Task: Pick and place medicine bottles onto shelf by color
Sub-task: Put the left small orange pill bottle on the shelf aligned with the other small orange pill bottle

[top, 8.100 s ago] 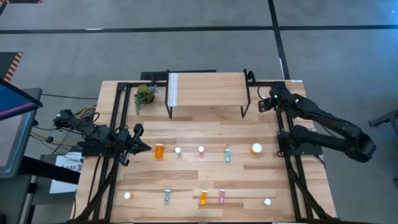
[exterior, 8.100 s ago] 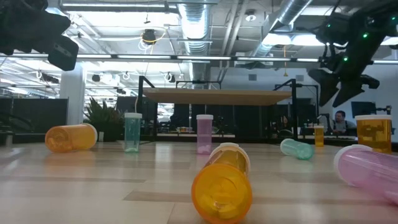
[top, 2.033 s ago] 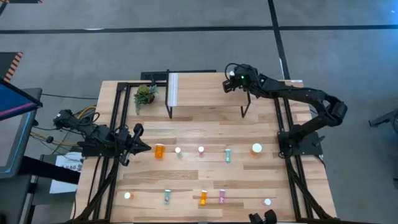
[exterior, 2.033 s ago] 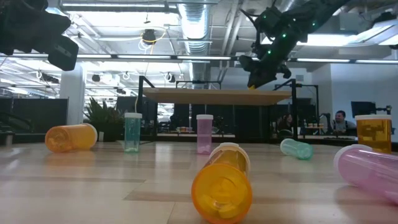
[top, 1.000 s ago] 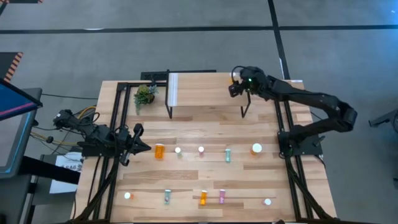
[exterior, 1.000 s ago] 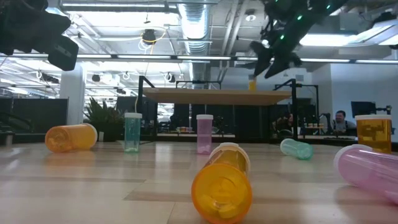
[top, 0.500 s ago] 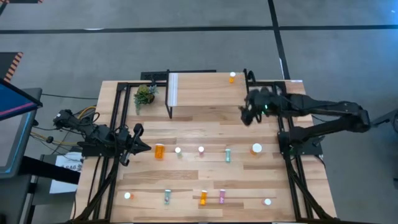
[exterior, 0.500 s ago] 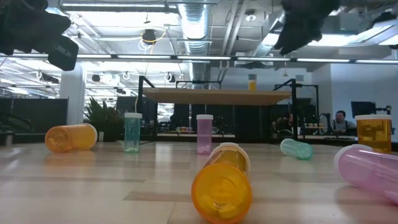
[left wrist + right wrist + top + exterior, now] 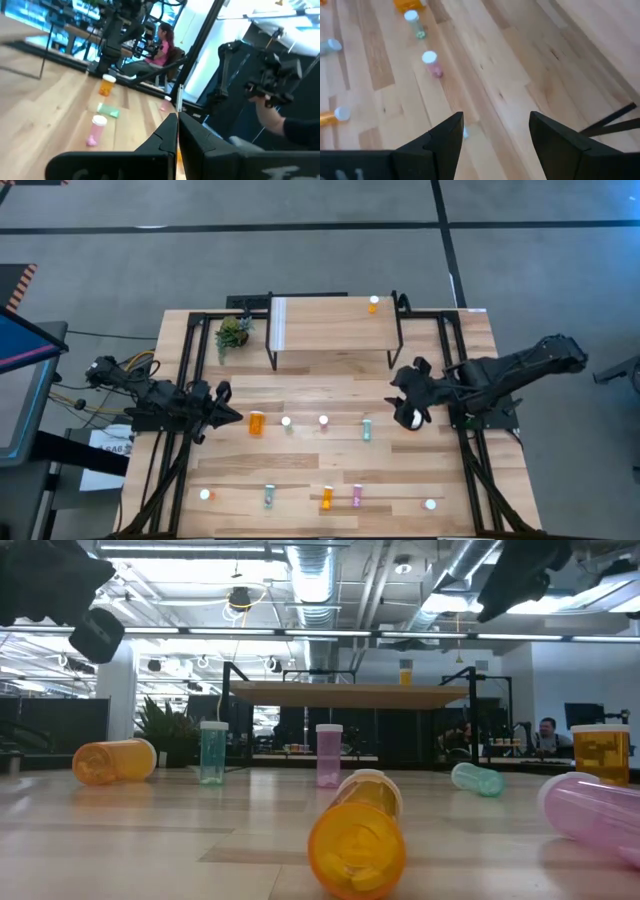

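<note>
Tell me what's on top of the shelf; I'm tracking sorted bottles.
One small orange bottle stands on the shelf, near its right end. Nothing else shows on top; the space underneath is hidden from above.

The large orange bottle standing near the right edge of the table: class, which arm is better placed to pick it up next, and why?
The right. The right gripper hangs open almost directly above the large orange bottle, while the left gripper waits shut at the table's left edge, across the whole row of bottles.

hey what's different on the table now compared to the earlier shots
The right gripper set a small orange bottle on the shelf, let go, then swung back above the large orange bottle. The left gripper and the other bottles stayed put.
</note>
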`<move>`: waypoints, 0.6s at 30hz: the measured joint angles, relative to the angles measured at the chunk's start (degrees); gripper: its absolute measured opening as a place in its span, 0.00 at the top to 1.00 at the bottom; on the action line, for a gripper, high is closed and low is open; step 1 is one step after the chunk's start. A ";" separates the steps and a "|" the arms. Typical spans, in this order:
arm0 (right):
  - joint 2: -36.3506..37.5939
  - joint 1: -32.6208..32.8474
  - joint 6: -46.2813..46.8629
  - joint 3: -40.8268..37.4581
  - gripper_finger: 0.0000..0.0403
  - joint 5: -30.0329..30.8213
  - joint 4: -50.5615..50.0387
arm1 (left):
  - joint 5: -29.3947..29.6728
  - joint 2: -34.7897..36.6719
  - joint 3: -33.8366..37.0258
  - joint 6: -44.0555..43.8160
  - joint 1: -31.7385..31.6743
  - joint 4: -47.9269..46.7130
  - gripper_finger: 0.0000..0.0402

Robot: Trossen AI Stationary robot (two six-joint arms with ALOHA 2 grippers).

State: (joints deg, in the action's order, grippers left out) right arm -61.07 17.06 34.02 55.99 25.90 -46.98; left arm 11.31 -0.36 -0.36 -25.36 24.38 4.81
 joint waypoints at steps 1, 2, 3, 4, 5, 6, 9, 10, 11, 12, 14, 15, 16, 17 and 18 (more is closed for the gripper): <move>-0.05 0.56 0.44 0.00 0.38 0.10 -0.11 | 0.00 0.00 -0.02 -0.78 0.00 -0.15 1.00; -0.07 1.13 0.48 -0.01 0.38 0.11 -0.22 | 0.02 0.00 -0.01 -1.06 0.00 -0.64 1.00; -0.05 1.74 0.51 -0.02 0.38 0.12 -0.19 | 0.01 0.00 0.00 -1.17 0.02 -1.31 1.00; -0.05 2.32 0.51 -0.02 0.38 0.12 -0.21 | -0.04 -0.03 -0.02 -1.22 0.00 -1.45 1.00; -0.05 2.87 0.54 0.00 0.38 0.12 -0.31 | -0.15 -0.04 0.00 -1.24 0.02 -1.45 1.00; -0.08 3.36 0.62 0.00 0.38 0.28 -0.21 | -0.20 -0.02 0.00 -1.26 0.00 -1.31 1.00; -1.23 4.56 2.20 0.02 0.38 1.33 0.68 | -0.26 -0.02 -0.01 -1.34 0.01 -1.18 1.00; -1.56 4.86 2.43 -0.02 0.38 1.31 0.90 | 0.11 -0.02 0.00 -1.33 0.01 -0.97 1.00; -2.03 5.16 2.88 -0.02 0.38 1.35 1.09 | 0.88 -0.02 -0.02 -1.25 0.02 -0.78 1.00; -2.57 5.48 3.45 0.03 0.38 1.44 1.43 | 1.87 0.00 -0.01 -1.09 0.02 -0.78 1.00; -3.60 6.55 4.34 0.00 0.38 2.02 0.82 | 4.19 -0.02 0.00 -1.04 0.02 -0.44 1.00; -4.16 7.27 4.84 0.00 0.38 2.92 0.45 | 5.85 -0.02 -0.02 -1.06 0.02 0.00 1.00; -4.70 7.94 5.10 0.01 0.38 3.97 0.71 | 7.94 0.02 -0.02 -1.06 0.02 0.04 1.00; -5.08 8.66 5.29 0.00 0.38 5.00 0.76 | 10.32 0.03 0.00 -1.06 0.02 0.16 1.00; -5.33 9.41 5.75 0.00 0.38 5.95 0.39 | 12.82 0.00 0.00 -1.05 0.02 0.47 1.00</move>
State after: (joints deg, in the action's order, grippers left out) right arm -66.40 26.47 39.77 55.99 31.86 -46.58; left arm 24.13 -0.36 -0.36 -26.40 24.40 5.28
